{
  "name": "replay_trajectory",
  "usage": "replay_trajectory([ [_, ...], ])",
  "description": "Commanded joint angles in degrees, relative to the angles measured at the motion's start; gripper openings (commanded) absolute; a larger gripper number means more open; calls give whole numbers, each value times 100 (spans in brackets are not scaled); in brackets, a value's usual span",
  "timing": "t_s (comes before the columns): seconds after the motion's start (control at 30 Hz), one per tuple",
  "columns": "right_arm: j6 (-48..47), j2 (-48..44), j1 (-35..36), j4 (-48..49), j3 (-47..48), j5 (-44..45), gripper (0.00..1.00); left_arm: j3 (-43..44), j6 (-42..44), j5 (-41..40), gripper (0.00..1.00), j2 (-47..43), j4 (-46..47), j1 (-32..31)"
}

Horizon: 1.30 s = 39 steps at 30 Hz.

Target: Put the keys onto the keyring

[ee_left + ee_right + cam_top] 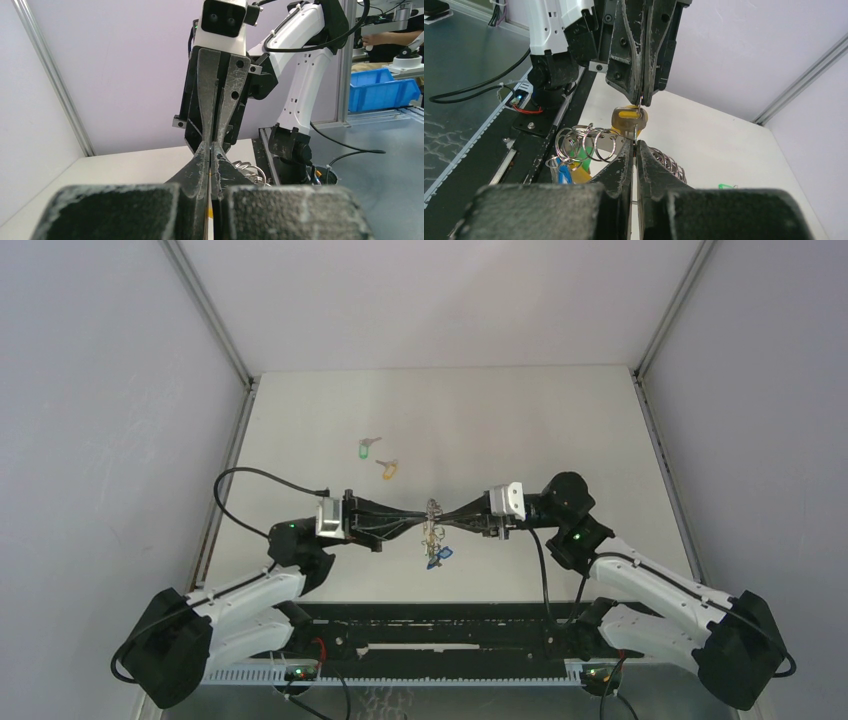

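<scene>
Both grippers meet tip to tip above the table's middle. My left gripper (420,519) (210,152) (642,102) is shut on a yellow-tagged key (629,117); the tag sticks out below its fingertips. My right gripper (447,522) (635,142) (216,137) is shut on the keyring (433,532) (584,145), a chain of linked silver rings draped on both sides of its fingers. A blue tag (438,558) (564,172) and a yellow tag (581,176) hang from it. Two more keys lie on the table behind: a green-tagged one (366,448) (725,186) and an orange-tagged one (388,469).
The white table (560,430) has grey walls on three sides. A black rail (440,625) with both arm bases runs along the near edge. Cables loop beside each arm.
</scene>
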Motion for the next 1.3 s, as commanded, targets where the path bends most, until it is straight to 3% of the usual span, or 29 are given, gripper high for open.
replay_trajectory([
  [0.0, 95, -160, 60, 339, 154, -20, 0, 321, 87, -110, 0, 3, 230, -46],
  [1.27, 3, -107, 168, 249, 169, 141, 0, 401, 57, -47, 0, 105, 226, -102],
])
